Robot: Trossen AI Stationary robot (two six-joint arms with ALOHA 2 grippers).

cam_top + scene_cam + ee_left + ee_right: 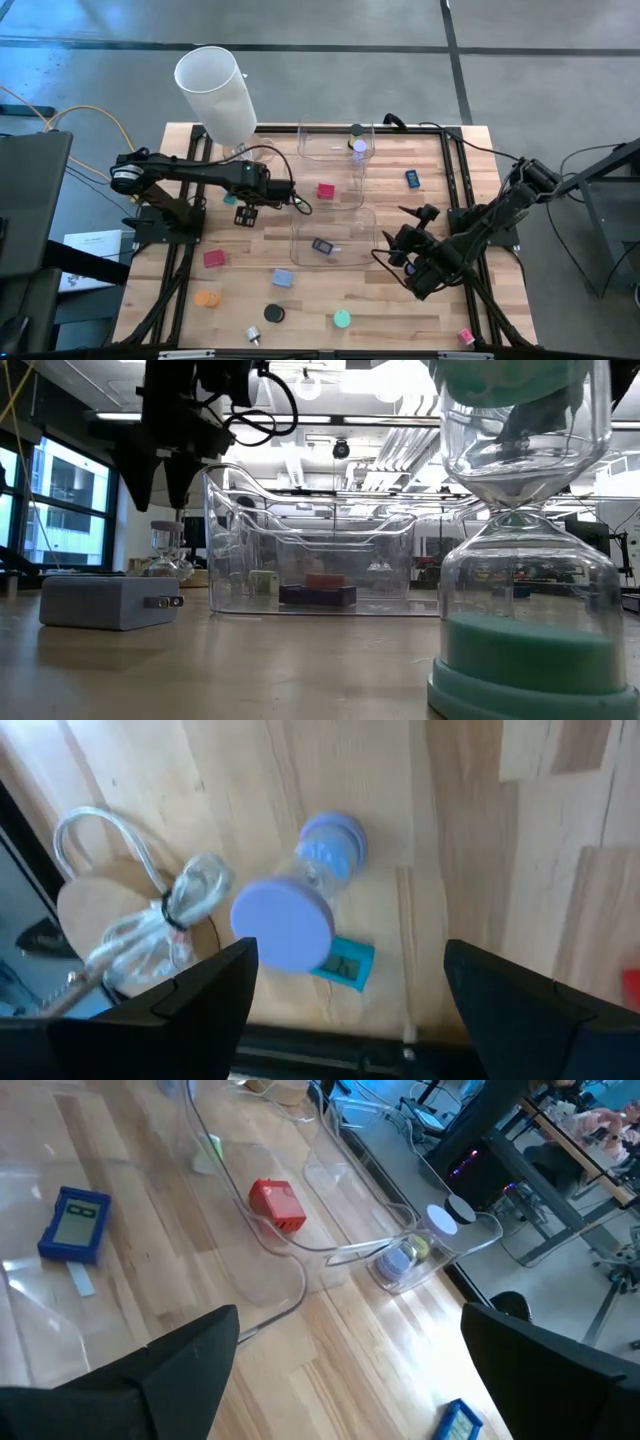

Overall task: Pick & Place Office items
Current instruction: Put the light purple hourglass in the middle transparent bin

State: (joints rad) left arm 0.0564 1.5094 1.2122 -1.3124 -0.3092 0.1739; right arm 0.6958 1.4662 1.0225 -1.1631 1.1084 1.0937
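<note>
My left gripper point(245, 212) hangs open at the table's left middle, pointing steeply down. Its fingers stand apart above a lavender sand timer point(300, 910) that stands upright on the wood, next to a small teal block point(345, 963). My right gripper point(405, 240) waits open at the right, above the table beside the near clear bin point(330, 240). A red block point(277, 1203) lies in the middle bin, and a blue item point(75, 1225) lies inside the near one. Black and lavender discs point(358, 145) sit in the far bin.
A tall white cylinder point(215, 90) stands at the far left. Loose on the near half lie a pink block point(214, 258), a pale blue block point(283, 278), an orange disc point(207, 298), a black disc point(274, 313) and a teal disc point(342, 319). A blue item point(412, 179) lies far right.
</note>
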